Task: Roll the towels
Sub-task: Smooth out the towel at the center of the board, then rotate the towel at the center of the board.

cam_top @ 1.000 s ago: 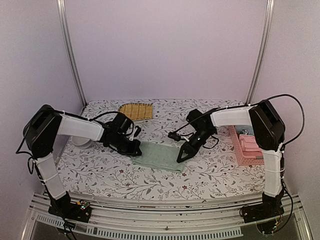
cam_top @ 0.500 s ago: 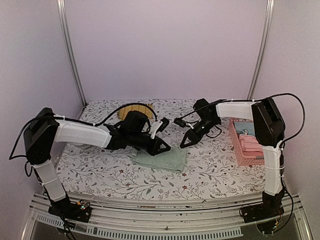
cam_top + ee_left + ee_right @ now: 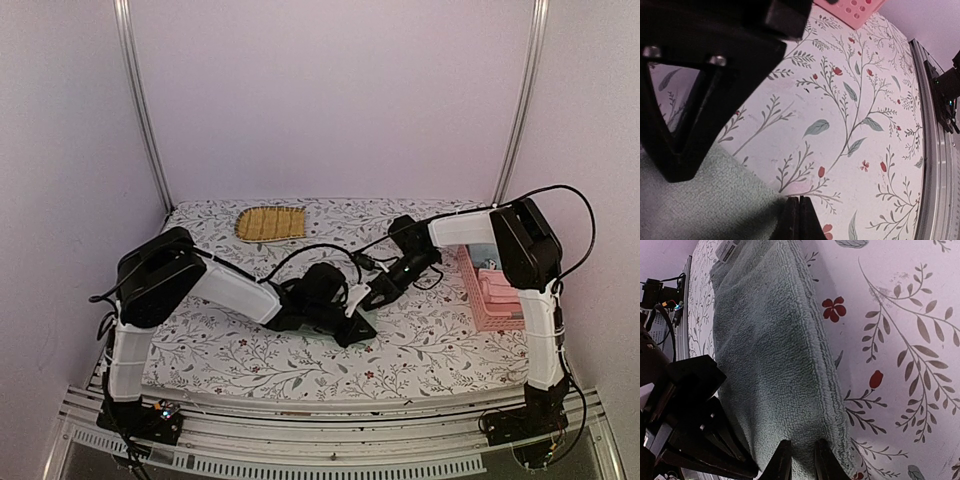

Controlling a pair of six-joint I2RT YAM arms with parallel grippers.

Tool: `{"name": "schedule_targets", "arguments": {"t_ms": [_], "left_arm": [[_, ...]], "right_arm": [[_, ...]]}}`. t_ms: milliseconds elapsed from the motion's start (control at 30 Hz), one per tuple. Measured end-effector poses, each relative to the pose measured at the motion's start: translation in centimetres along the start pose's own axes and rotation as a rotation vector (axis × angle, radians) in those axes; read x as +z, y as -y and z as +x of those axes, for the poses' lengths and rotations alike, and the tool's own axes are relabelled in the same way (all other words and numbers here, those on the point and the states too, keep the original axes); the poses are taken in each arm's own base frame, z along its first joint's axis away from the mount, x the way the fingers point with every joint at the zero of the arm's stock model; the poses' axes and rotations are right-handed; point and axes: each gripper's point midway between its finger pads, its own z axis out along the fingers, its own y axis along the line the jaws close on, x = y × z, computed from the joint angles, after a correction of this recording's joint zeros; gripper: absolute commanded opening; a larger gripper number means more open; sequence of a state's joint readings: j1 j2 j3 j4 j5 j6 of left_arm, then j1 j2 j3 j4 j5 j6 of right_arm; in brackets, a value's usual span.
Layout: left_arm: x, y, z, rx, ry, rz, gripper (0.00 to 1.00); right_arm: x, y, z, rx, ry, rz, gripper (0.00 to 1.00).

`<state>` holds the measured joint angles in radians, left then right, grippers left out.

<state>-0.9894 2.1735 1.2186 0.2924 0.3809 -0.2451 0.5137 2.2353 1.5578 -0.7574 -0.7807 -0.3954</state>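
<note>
One green towel [image 3: 775, 365] | left jaws closed, left arm [image 3: 235, 292] covering it | right jaws seemingly pinching it | mat [image 3: 271, 222] behind

Green towel [image 3: 775, 365] up close: looped terry cloth, matt and nubbly, with a denser hemmed edge. Under it is the table cover [image 3: 900, 340], a smooth printed sheet with a faint sheen. On the towel sits the right gripper [image 3: 803, 446], hard black plastic with a dull finish. Right of the towel, the pink basket [image 3: 497, 324] is perforated moulded plastic. Behind the towel, the woven mat [image 3: 270, 222] looks coarse, ribbed and straw-like. On the towel's near side, the rail [image 3: 932, 150] is grey brushed metal.
</note>
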Motion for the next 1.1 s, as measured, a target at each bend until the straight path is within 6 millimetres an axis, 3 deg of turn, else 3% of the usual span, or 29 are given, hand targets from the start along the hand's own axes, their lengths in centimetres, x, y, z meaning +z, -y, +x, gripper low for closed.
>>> {"name": "schedule_targets", "arguments": {"t_ms": [167,300,467,567,733,933,1100], "left_arm": [[0.1,0.4,0.5,0.038,-0.042,-0.020,0.00],[-1.7,0.9,0.3,0.072,-0.063,-0.041,0.00],[-5.5,2.9,-2.9,0.120,0.011,-0.045,0.00],[-6.1,3.4,-4.2,0.136,0.048,-0.040,0.00],[-3.6,2.8,-2.5,0.134,-0.005,-0.033,0.00],[-0.4,1.8,1.7,0.117,-0.130,-0.032,0.00],[-0.1,1.8,1.8,0.126,-0.131,-0.031,0.00]], "right_arm": [[-0.1,0.1,-0.1,0.024,0.005,0.000,0.20],[-0.2,-0.1,0.0,0.027,0.007,-0.005,0.21],[-1.7,-1.5,0.1,0.005,0.009,0.009,0.22],[-3.1,-2.7,-0.6,-0.030,0.030,0.024,0.22],[-3.9,-3.3,-1.0,-0.066,0.046,0.032,0.22],[-2.7,-2.2,-0.4,-0.049,0.019,0.022,0.22],[-1.2,-0.5,0.9,-0.014,-0.022,0.038,0.22]]}}
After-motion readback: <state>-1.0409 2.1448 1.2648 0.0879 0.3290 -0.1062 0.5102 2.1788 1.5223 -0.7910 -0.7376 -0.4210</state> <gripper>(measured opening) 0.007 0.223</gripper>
